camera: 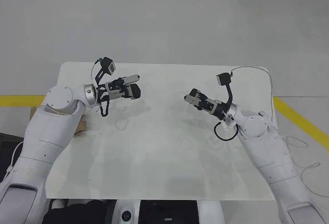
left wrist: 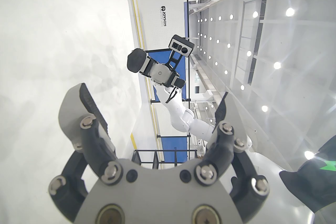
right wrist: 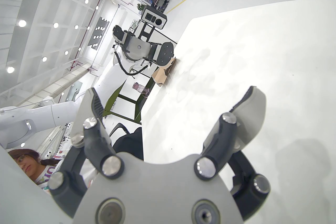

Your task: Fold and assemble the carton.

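Carton (right wrist: 162, 74): brown cardboard at the left edge of the tabletop (camera: 164, 168), partly under the left arm.
Left end effector (camera: 137, 88): above tabletop, fingers spread, empty.
Right end effector (camera: 189, 96): above tabletop, fingers spread, empty.
Handling (judgement): probably light; stiff panels, bends at creases, crushes if pinched hard. Take a free panel edge.

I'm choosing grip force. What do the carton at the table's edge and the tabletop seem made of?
The carton looks like cardboard: matte tan, creased flaps. The table has a smooth white top, faintly glossy with soft reflections; laminate or painted board, I cannot tell.
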Controlling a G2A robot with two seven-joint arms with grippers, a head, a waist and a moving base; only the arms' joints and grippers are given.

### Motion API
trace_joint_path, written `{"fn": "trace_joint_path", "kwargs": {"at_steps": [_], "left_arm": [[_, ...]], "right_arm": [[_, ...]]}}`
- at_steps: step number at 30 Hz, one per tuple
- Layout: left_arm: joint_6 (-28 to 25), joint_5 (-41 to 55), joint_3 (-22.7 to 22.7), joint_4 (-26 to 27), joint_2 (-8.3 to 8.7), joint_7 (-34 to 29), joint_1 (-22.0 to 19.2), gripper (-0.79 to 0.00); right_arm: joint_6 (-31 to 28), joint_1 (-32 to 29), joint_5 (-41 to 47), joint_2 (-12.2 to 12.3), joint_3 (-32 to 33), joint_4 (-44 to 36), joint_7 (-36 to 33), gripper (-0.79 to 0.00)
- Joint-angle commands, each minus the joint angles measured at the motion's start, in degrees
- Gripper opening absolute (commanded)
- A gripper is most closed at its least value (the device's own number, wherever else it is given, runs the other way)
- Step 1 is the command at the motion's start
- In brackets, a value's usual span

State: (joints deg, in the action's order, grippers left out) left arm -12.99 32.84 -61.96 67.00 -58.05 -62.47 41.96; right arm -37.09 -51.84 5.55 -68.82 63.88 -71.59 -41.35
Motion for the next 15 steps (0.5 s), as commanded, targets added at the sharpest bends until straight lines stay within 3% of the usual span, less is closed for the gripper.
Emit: {"fn": "trace_joint_path", "kwargs": {"at_steps": [1, 15], "left_arm": [[0.0, 0.0, 0.0, 0.0, 0.0, 0.0, 0.0, -0.001], [-0.2, 0.7, -0.3, 0.6, -0.04, 1.2, 0.5, 0.0]], "right_arm": [[0.0, 0.0, 0.0, 0.0, 0.0, 0.0, 0.0, -0.001], [0.0, 0.0, 0.0, 0.0, 0.0, 0.0, 0.0, 0.0]]}}
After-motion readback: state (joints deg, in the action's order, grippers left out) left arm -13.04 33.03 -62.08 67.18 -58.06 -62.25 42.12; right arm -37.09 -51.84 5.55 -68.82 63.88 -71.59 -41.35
